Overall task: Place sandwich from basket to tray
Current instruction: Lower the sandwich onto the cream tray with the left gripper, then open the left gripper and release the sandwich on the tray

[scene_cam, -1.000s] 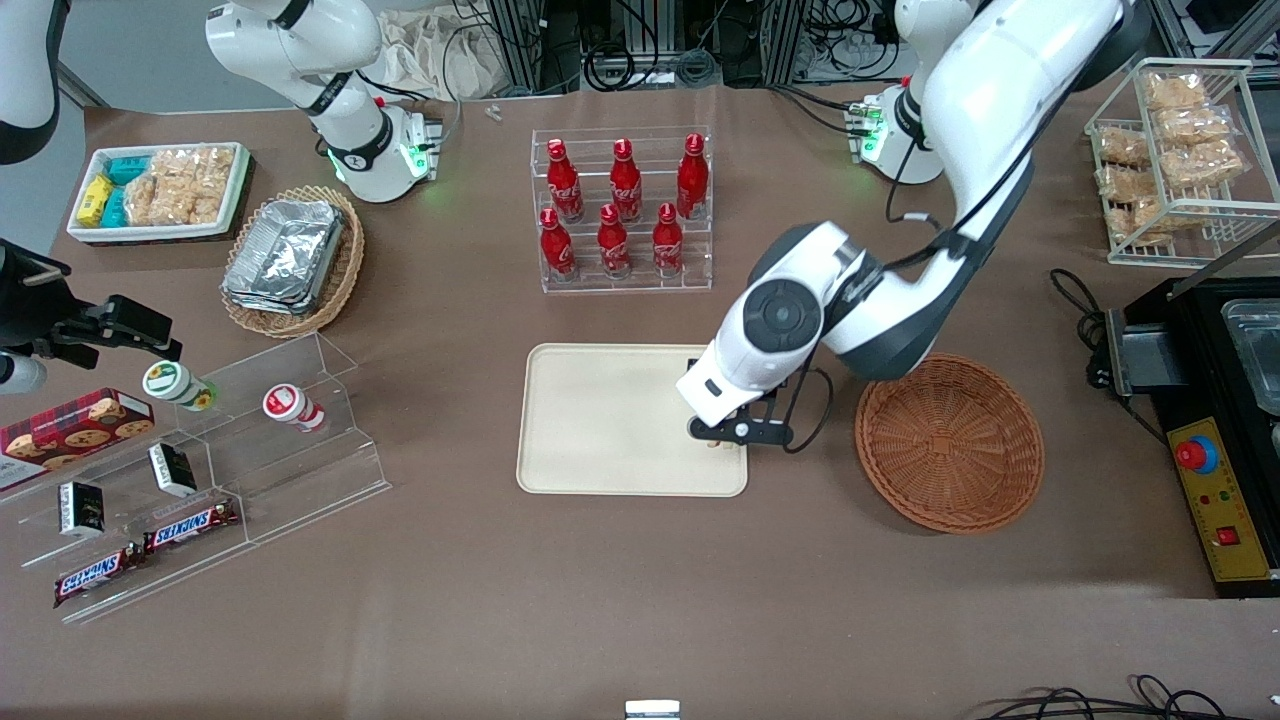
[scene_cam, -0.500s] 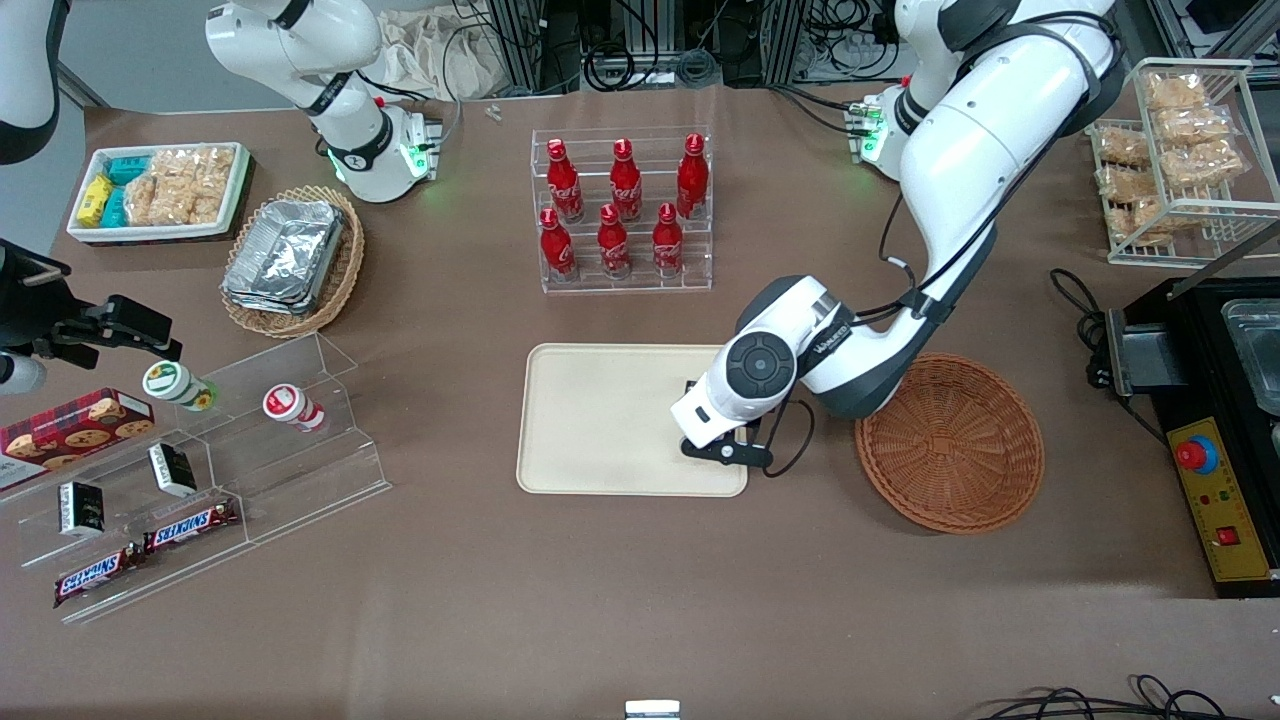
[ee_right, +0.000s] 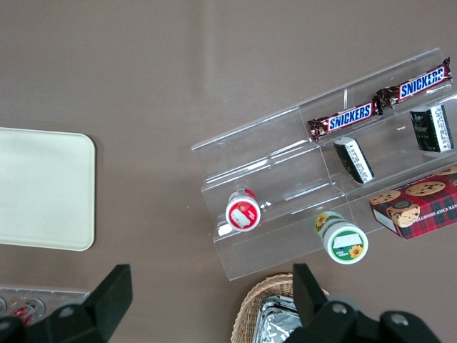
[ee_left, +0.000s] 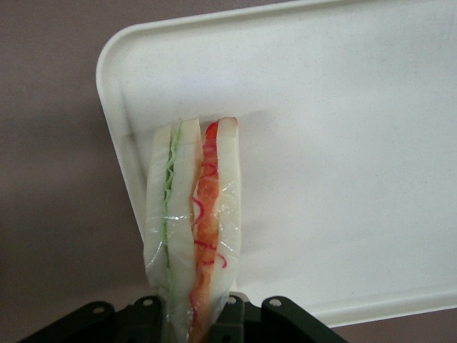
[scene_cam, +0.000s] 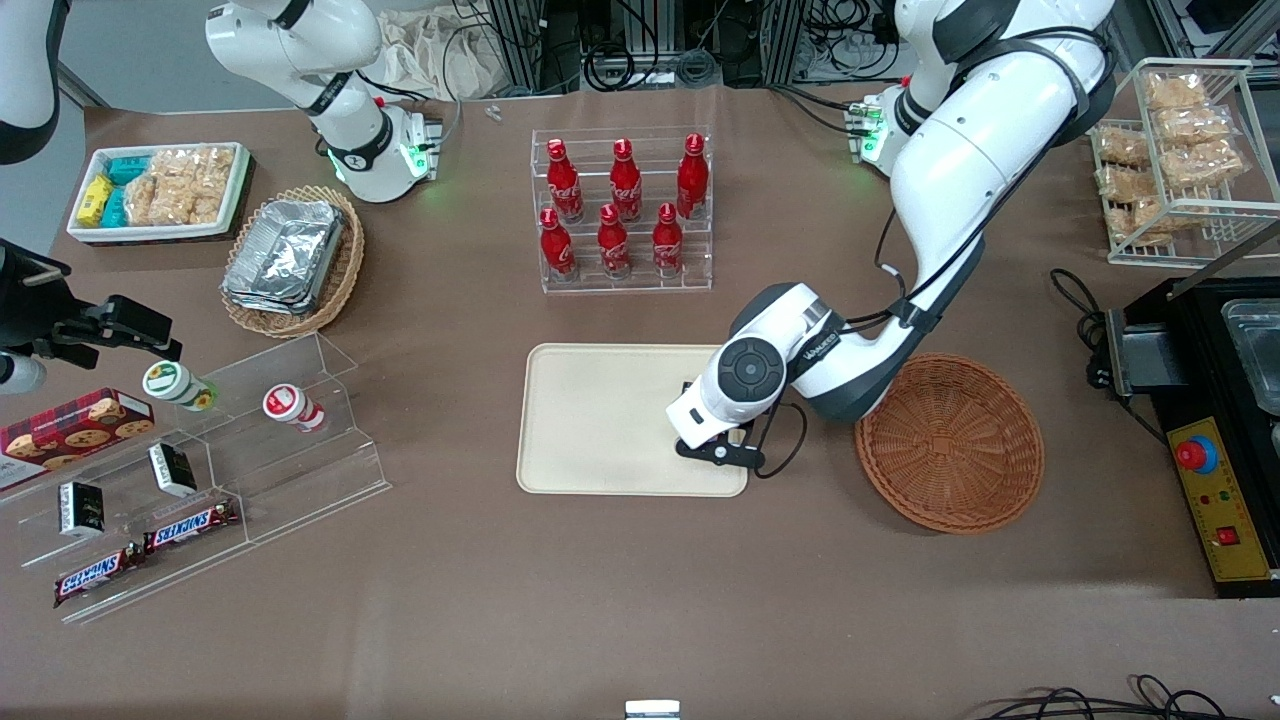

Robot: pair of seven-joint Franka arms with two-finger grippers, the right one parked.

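end effector (ee_left: pixel 194 318) grips sandwich (ee_left: pixel 193 229); tips hidden | over tray (ee_left: pixel 343 143)

The brown surface (scene_cam: pixel 620 590) carries the cream tray (scene_cam: pixel 600 420), over whose basket-side edge the pincer (scene_cam: pixel 722 440) is held, closed on the sandwich (ee_left: pixel 193 229). The reddish-brown basket (scene_cam: pixel 950 445) is set just beside the pincer, toward the working arm's end. The rack of red bottles (scene_cam: pixel 622 212) is placed farther from the front camera than the pincer. The clear tiered stand (scene_cam: pixel 240 470) and the tan basket of foil containers (scene_cam: pixel 295 260) are found well apart from it, toward the parked arm's end.
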